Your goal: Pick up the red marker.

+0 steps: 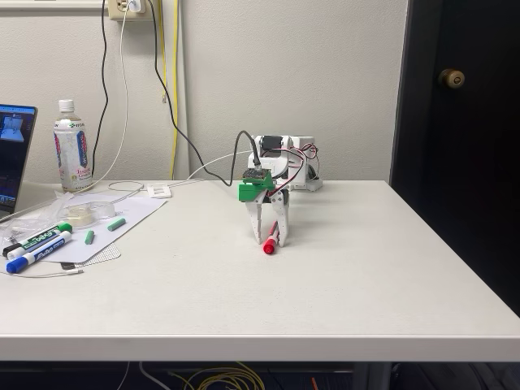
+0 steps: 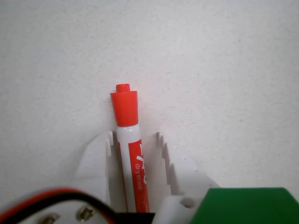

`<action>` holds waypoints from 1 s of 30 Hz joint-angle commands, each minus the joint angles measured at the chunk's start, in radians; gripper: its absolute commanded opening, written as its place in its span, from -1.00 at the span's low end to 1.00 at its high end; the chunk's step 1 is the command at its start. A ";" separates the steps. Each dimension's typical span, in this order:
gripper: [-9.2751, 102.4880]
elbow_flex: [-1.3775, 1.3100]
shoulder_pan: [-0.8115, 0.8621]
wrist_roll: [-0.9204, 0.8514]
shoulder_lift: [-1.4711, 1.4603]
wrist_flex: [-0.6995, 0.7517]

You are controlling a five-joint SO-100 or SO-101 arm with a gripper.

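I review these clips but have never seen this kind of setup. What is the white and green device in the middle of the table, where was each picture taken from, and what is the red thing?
It is a small robot arm ending in a two-finger gripper. The fixed view looks across the white table from the front. The wrist view comes from a camera riding on the arm, looking down past the gripper. The red marker lies between the fingers, red cap pointing away from the arm. One finger touches the barrel; a gap shows at the other, so it is not clamped yet. At the fixed view's left sit a blue-capped marker, a green-capped marker, a bottle and a laptop edge.
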 commanded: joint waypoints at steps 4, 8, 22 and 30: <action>-0.42 -0.014 -0.006 0.008 -0.003 0.005; -0.49 -0.014 -0.006 0.008 -0.003 0.009; -0.64 -0.026 -0.008 0.012 -0.003 0.011; -0.68 -0.029 -0.009 0.015 -0.003 0.014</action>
